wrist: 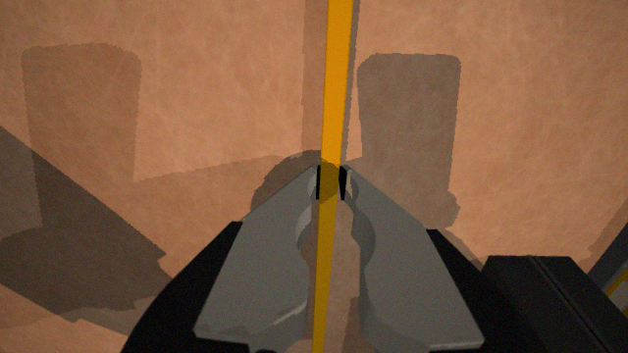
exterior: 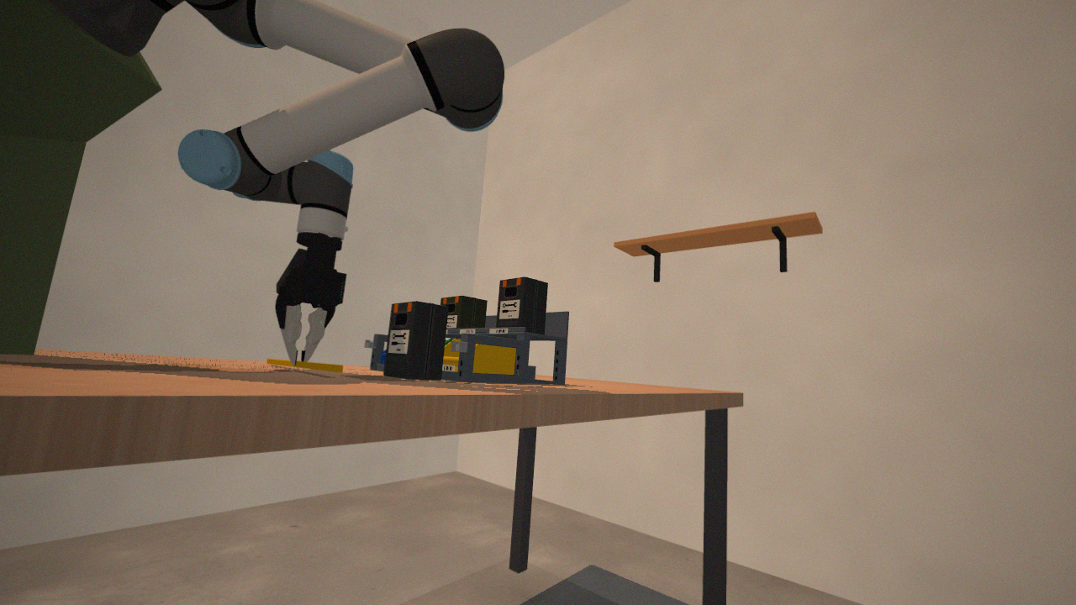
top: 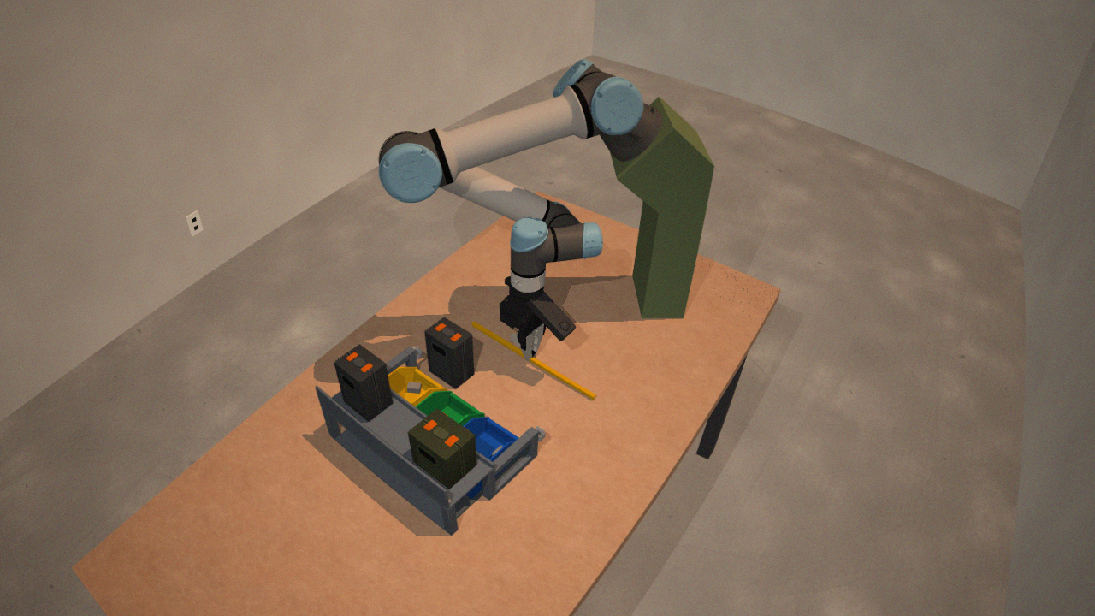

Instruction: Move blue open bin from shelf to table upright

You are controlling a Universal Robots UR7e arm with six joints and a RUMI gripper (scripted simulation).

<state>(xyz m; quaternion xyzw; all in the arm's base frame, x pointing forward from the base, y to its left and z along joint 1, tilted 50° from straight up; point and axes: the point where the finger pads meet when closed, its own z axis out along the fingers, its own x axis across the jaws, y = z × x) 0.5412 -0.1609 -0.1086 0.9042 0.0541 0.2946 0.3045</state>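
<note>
The blue open bin (top: 492,438) sits in the front row of the grey shelf (top: 382,469) (exterior: 561,331), at its right end beside the green bin, with a small light part in it. My gripper (top: 529,355) (exterior: 299,362) (wrist: 329,168) is shut on a long yellow bar (top: 566,381) (exterior: 329,367) (wrist: 338,74), near its middle. The bar is low at the table top (top: 612,475), in front of the shelf and away from the blue bin. Whether the bar touches the table along its length is hard to tell.
A green bin (top: 452,406) and a yellow bin (top: 409,381) share the shelf's front row. A black case (top: 450,353) (exterior: 412,342) stands on the table before the yellow bin. Another black case (top: 364,382) (exterior: 521,304) and an olive case (top: 441,447) (exterior: 466,309) stand on the shelf top.
</note>
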